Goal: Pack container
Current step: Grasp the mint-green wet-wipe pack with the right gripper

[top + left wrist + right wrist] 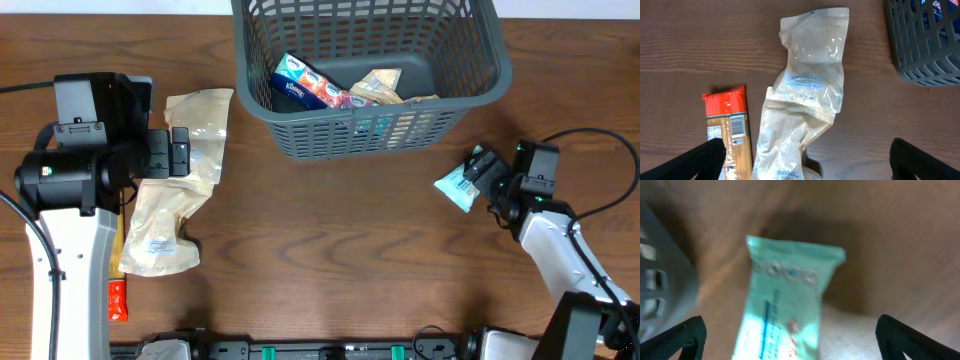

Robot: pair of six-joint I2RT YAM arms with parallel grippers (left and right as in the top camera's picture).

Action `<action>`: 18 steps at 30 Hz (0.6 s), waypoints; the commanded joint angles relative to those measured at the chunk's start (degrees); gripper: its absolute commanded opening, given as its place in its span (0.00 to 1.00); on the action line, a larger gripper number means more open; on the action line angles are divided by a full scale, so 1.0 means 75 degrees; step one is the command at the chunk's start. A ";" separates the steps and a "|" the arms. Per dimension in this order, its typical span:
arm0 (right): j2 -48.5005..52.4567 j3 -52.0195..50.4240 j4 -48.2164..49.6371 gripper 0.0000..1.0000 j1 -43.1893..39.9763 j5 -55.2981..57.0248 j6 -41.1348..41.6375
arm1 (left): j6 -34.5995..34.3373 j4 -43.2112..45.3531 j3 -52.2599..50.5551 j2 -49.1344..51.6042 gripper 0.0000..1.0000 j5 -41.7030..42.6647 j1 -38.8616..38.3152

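Snack packet of teal plastic (458,182) lengthwise between fingers of spread right gripper (790,330), untouched; large dark grey lattice-walled plastic basket (370,130) upper left of it, nearest this arm.

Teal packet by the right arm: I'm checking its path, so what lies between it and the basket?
Only bare wooden table between the teal packet and the basket, seen overhead.

White arm links (60,260), black joint housings (85,130) with small green lights, black cables (600,135), black fingers (700,160)
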 commanded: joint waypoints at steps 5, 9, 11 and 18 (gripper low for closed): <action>0.0469 -0.0047 0.0248 0.91 0.0315 0.0510 0.1107 | 0.0099 -0.0137 0.0055 0.0026 0.99 -0.0012 -0.0009; 0.0659 -0.0047 0.0484 0.91 0.0428 0.0589 0.1215 | 0.0099 -0.0230 0.0055 0.0026 0.99 -0.0012 -0.0009; 0.0734 -0.0047 0.0545 0.88 0.0472 0.0603 0.1215 | 0.0099 -0.0256 0.0055 0.0026 0.99 -0.0012 -0.0009; 0.0863 -0.0047 0.0568 0.79 0.0510 0.0667 0.1218 | 0.0102 -0.0277 0.0055 0.0026 0.99 -0.0009 -0.0009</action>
